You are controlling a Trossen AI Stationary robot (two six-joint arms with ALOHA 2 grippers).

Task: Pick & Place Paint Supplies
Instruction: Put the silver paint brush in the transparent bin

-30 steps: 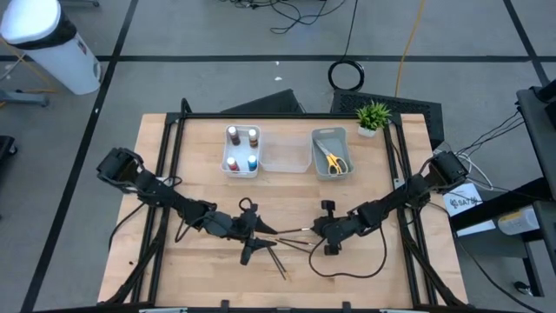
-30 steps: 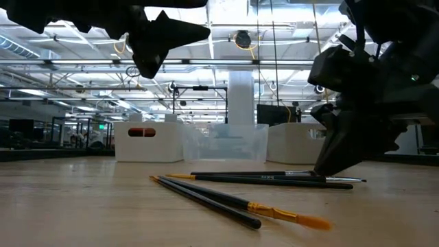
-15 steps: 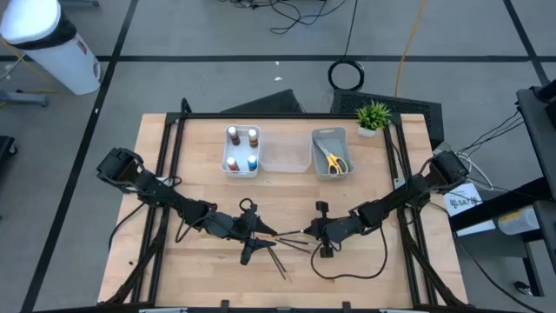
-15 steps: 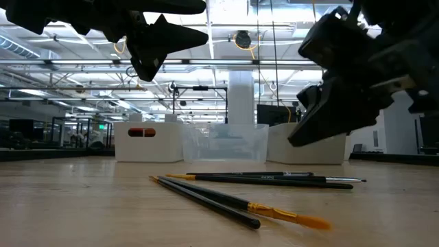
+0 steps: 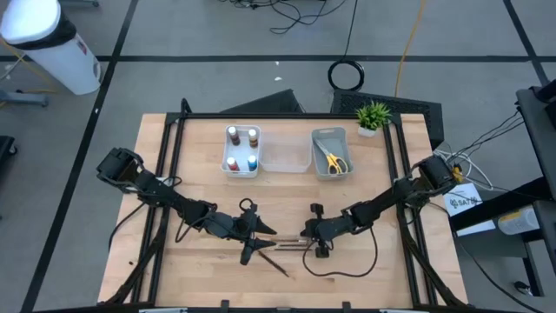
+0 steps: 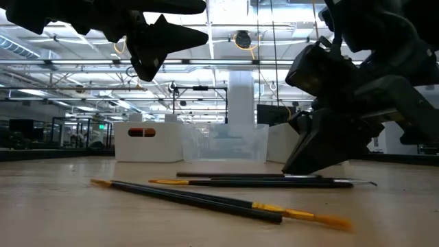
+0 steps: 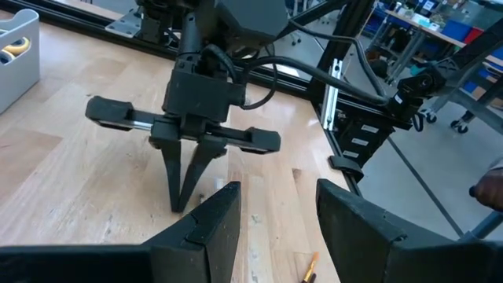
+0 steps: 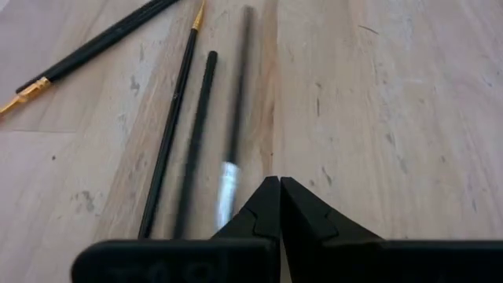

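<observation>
Several thin dark brushes (image 5: pixel 280 249) lie flat on the wooden table between my two grippers; in the low view they are a group of three and, nearer, a pair with orange tips (image 6: pixel 199 198). My right gripper (image 5: pixel 305 238) is shut, and its tips (image 8: pixel 279 185) are down at the table by the brushes' right ends. My left gripper (image 5: pixel 261 231) hovers above the brushes' left ends, open and holding nothing (image 7: pixel 271 228). Small paint bottles (image 5: pixel 241 149) stand in a white tray. Yellow-handled scissors (image 5: pixel 333 161) lie in a grey tray. My right gripper's shut fingers (image 6: pixel 302 161) slant down from the table's right side, and their tips meet the table at the brushes' right ends. One finger's outer side (image 8: pixel 240 216) lies along the silver ferrule (image 8: pixel 226 179) of one brush. All the brushes lie flat on the table.
A clear tray (image 5: pixel 285 156) sits between the white and grey trays at the far side. A small potted plant (image 5: pixel 373 115) stands at the far right corner. A black frame rail (image 5: pixel 287 116) borders the table, and a cable (image 5: pixel 347 265) trails under the right arm.
My right gripper has gone down and toward the table's left edge, staying shut, and now meets the brushes' right ends. The brushes have slid toward the left along the table, and the nearest pair, with the orange tips, has turned about as it slid.
</observation>
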